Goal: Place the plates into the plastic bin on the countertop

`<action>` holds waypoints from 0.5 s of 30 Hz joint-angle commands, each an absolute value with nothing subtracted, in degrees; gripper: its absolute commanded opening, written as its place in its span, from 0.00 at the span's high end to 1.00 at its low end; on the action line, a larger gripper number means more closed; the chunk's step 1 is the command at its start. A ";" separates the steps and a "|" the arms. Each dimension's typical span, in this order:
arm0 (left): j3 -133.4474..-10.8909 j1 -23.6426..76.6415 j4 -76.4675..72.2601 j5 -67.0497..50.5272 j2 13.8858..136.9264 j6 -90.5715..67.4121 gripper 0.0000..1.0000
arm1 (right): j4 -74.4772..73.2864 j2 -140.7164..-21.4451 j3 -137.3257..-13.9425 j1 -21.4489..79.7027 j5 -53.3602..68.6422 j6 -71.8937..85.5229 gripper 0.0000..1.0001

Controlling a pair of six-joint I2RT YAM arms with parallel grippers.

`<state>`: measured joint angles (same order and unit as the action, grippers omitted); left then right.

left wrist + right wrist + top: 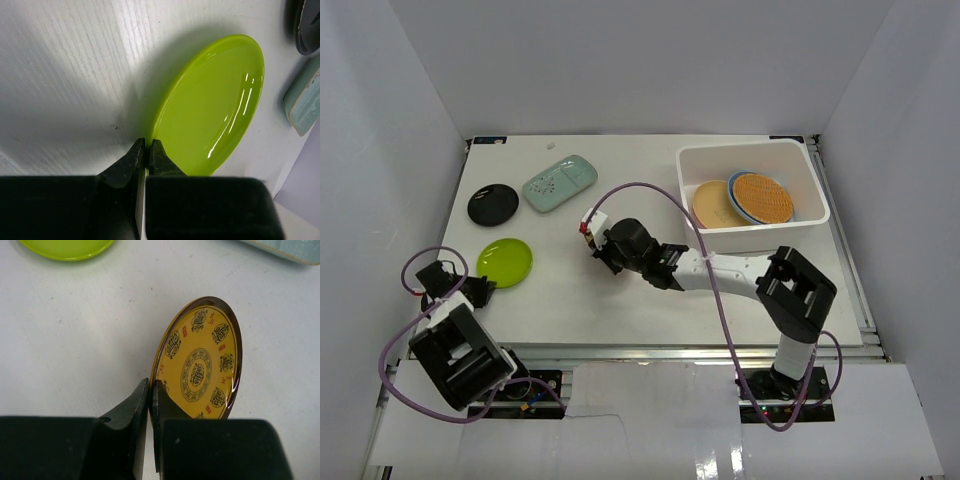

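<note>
Both arms are on plates at once.

Left hand (147, 145): fingers pinched on the near rim of the lime plate (210, 105). Edge grip makes sense, since a flat dish gives a two-finger hand nothing else to bite. The plate sits at the left of the surface (620, 300), close to the left arm's base. I can't tell whether it is off the surface yet.

Right hand (150, 385): clamped the same way on the rim of the small yellow patterned plate (200, 365), mid-surface and well apart from the bin (752, 149). The plate looks tilted in the grip. I can't confirm clearance under it.

Bin is at the far right corner and holds three visible plates:
- tan plate (708, 205), on the left
- woven orange plate (764, 197), on top and overlapping the tan one
- blue plate (732, 192), only its rim showing under the orange one

Anything below those is hidden.

Still out on the surface at far left: black plate (493, 205), and mint plate (560, 182) just beside it.

My read is roughly halfway done. The yellow plate likely goes in first because the right arm is on the bin side. The left arm probably can't reach the bin, so the lime plate may need a handover or a shift toward centre. The risk is a rim grip slipping on glossy glaze.
</note>
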<state>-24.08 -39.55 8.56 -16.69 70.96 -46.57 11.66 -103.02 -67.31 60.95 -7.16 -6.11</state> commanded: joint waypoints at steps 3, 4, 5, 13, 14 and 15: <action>-21.80 -39.46 7.65 -17.75 67.16 -45.79 1.00 | 14.33 -92.31 -66.10 61.70 -3.96 -7.21 0.92; -21.27 -39.55 7.21 -18.19 66.54 -46.23 1.00 | 14.24 -91.24 -66.09 61.79 -3.69 -7.12 0.92; -19.36 -39.46 5.29 -19.59 65.66 -47.45 1.00 | 14.06 -89.06 -66.44 62.22 -3.69 -6.86 0.92; -14.50 -39.46 1.58 -26.18 54.33 -48.78 1.00 | 7.83 -81.92 -74.17 63.28 -12.72 -9.31 0.92; -14.24 -39.46 1.67 -26.80 51.62 -48.95 1.00 | 7.30 -81.83 -75.40 63.28 -14.14 -10.19 0.92; -14.15 -39.46 1.67 -28.20 50.29 -49.22 1.00 | 5.55 -82.09 -78.11 63.19 -16.06 -12.54 0.92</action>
<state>-14.09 -39.53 4.51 -23.27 55.20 -48.34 7.14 -83.85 -71.75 63.42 -9.04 -8.01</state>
